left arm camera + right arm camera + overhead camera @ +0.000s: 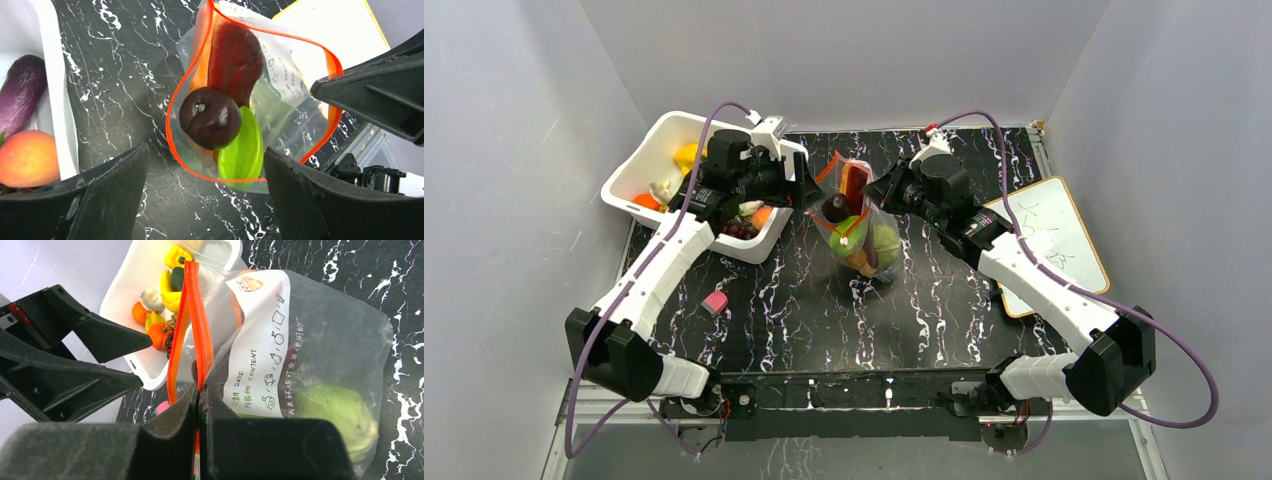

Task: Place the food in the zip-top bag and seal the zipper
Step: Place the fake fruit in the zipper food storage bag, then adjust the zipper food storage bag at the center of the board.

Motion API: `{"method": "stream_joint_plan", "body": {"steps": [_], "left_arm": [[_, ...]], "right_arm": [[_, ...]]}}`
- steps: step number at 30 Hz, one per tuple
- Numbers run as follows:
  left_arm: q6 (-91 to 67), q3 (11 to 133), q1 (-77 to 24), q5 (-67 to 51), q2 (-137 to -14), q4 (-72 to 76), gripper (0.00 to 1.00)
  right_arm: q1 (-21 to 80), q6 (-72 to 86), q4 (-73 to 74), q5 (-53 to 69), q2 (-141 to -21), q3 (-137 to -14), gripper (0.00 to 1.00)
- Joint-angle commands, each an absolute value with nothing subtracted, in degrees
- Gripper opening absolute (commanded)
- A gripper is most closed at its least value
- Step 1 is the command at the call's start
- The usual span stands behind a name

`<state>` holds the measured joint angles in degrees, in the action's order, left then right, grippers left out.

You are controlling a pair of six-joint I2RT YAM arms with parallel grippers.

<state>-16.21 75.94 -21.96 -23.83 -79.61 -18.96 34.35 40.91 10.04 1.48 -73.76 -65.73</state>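
The zip-top bag (861, 228) stands mid-table with its mouth open. It holds a dark round piece (210, 117), a dark red piece (235, 57), a green piece (243, 150) and a pale-green cabbage (335, 415). The red-orange zipper (172, 107) forms an open loop. My right gripper (876, 192) is shut on the zipper strip (192, 315) at the mouth's right edge and holds it up. My left gripper (809, 190) is open and empty, just left of and above the mouth, its fingers (100, 200) apart from the bag.
The white bin (639, 165) at the back left holds more food, including a purple eggplant (22, 92) and a peach (27, 157). A small pink piece (715, 302) lies on the black marbled table. A whiteboard (1054, 240) lies at the right.
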Motion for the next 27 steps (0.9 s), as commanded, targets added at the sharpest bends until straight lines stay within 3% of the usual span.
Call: {"method": "stream_joint_plan", "body": {"steps": [1,8,13,15,17,23,27], "left_arm": [[-13.8,73.9,-22.2,-21.6,-76.2,-21.1,0.78],[-15.3,70.1,-22.2,-23.7,-78.9,-17.1,0.55],[-16.9,70.2,-22.3,-26.5,-81.8,-15.3,0.32],[-18.1,70.5,-22.2,-28.7,-82.1,-14.2,0.19],[-19.7,71.3,-22.2,-31.2,-81.8,-12.9,0.01],[-29.6,71.3,-22.3,-41.6,-78.7,-0.6,0.0],[-29.2,69.5,-22.3,-39.8,-77.0,0.9,0.0]], "right_arm": [[34.2,41.2,3.5,1.6,-71.3,-66.8,0.0],[34.2,41.8,3.0,2.2,-71.4,-66.5,0.0],[34.2,41.8,3.2,2.3,-71.2,-66.2,0.0],[34.1,41.9,3.2,2.1,-71.0,-65.5,0.0],[34.1,41.8,3.2,2.1,-71.0,-64.7,0.0],[34.2,40.9,3.8,1.1,-72.2,-62.7,0.0],[34.2,41.0,3.0,-1.9,-71.1,-62.9,0.0]]}}
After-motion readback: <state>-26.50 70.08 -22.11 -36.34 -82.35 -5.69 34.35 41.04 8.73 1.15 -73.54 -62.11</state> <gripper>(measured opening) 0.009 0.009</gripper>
